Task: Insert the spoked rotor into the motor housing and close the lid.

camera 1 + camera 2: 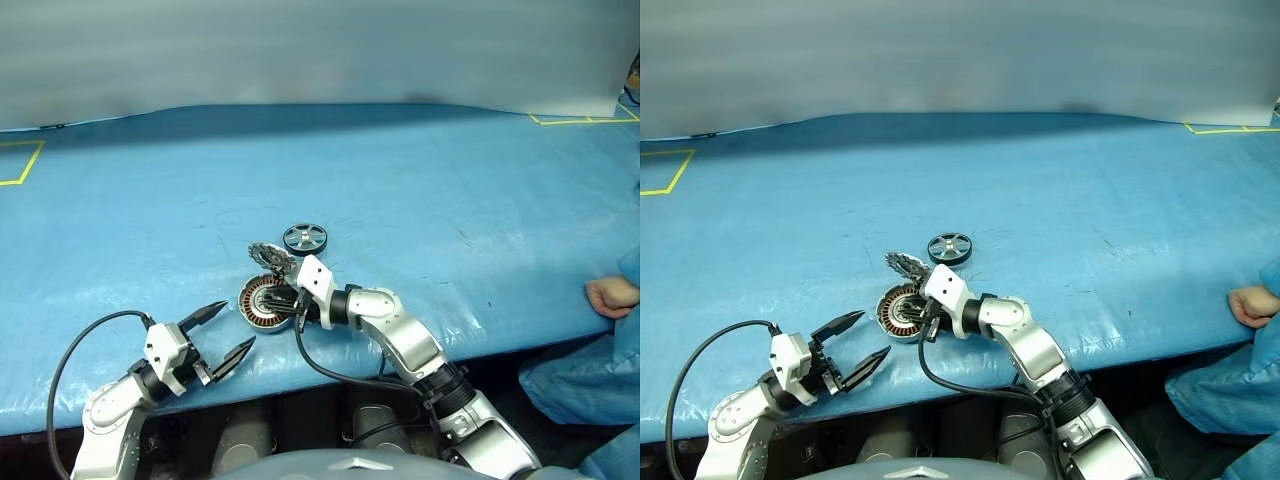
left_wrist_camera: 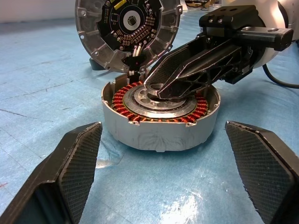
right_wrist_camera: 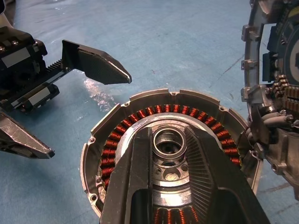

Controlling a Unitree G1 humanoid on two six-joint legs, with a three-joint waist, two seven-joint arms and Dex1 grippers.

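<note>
The motor housing (image 1: 266, 302) sits near the table's (image 1: 450, 190) front edge, and its open top is blocked: the right gripper (image 2: 161, 88) reaches across it, fingers (image 3: 205, 163) nearly together over the silver centre. Behind the housing the lid (image 2: 127, 30) stands raised on its hinge, walling off that side. Just beyond the lid lies the spoked rotor (image 1: 305, 238), with bare blue cover all round it. In front of the housing, the left gripper (image 1: 228, 333) waits with fingers (image 2: 70, 172) spread wide, apart from the wall. A person's hand (image 1: 612, 296) rests at the table's edge, well to the housing's right.
</note>
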